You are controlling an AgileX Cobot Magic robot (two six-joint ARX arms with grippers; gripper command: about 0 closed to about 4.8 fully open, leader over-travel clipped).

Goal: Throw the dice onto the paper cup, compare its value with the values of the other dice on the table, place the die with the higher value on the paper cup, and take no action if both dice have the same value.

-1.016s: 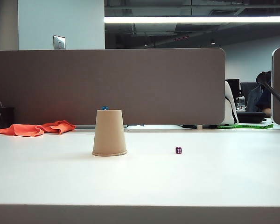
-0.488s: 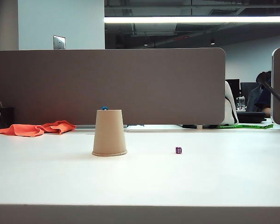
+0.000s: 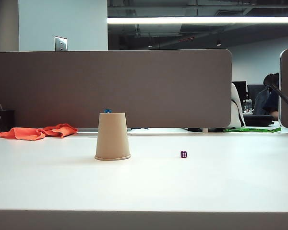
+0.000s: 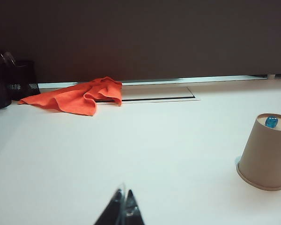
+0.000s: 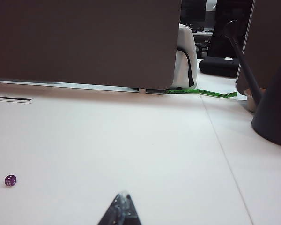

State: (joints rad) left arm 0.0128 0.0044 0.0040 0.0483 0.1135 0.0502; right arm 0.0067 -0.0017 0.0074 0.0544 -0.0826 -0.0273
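While both the left gripper [image 4: 123, 208] and right gripper [image 5: 122, 211] stay clenched and empty above the smooth white table [image 3: 206, 182], the glossy blue dice [image 4: 271, 122] sits atop the upturned, tapered tan paper cup [image 3: 113, 136]; the purple other dice [image 3: 183, 154] lies apart.

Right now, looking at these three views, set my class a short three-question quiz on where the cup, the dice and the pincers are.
1. True or false: the paper cup stands upside down on the table.
2. Where is the blue die? A) on the table B) on top of the cup C) in a pincer
3. Fill in: the purple die lies on the table, apart from the cup, on the ____ arm's side.

Key
1. True; its wide rim is down.
2. B. The left pincer and right pincer are both shut, empty and back from the dice.
3. right
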